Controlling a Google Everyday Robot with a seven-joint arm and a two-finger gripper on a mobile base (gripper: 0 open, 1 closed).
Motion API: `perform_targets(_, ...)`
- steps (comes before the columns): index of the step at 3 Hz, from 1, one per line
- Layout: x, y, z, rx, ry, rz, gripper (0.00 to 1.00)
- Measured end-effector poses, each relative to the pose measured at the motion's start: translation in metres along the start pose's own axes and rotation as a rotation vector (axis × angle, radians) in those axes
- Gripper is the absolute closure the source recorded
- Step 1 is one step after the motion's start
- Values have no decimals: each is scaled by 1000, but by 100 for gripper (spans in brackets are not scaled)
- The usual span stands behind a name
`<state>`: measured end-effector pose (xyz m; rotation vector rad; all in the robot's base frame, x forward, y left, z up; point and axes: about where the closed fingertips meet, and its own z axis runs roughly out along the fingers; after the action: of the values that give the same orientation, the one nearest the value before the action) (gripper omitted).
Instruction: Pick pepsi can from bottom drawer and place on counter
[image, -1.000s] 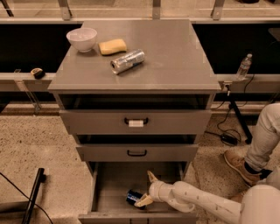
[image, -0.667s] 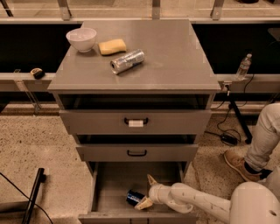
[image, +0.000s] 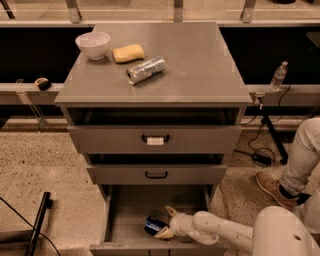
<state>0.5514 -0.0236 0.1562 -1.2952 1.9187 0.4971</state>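
The pepsi can (image: 153, 225) lies on its side on the grey floor of the open bottom drawer (image: 125, 220), near the front middle. My gripper (image: 167, 222) reaches into the drawer from the right on a white arm. Its cream fingers (image: 171, 211) are spread apart, one just above and one just below the can's right end. They are open around that end and have not closed on it. The counter (image: 200, 60) is the flat grey top of the cabinet above.
On the counter lie a silver-grey can (image: 145, 70) on its side, a yellow sponge (image: 128, 53) and a white bowl (image: 93, 44). Two shallower drawers with black handles stand partly open above the bottom one. A person's leg and shoe (image: 272, 187) are at the right.
My gripper has edged slightly left toward the can, and the arm has come lower in the drawer. The can has not moved.
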Motion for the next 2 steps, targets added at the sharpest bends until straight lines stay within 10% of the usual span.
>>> perform_targets(2, 16, 6, 17, -47, 25, 15, 24)
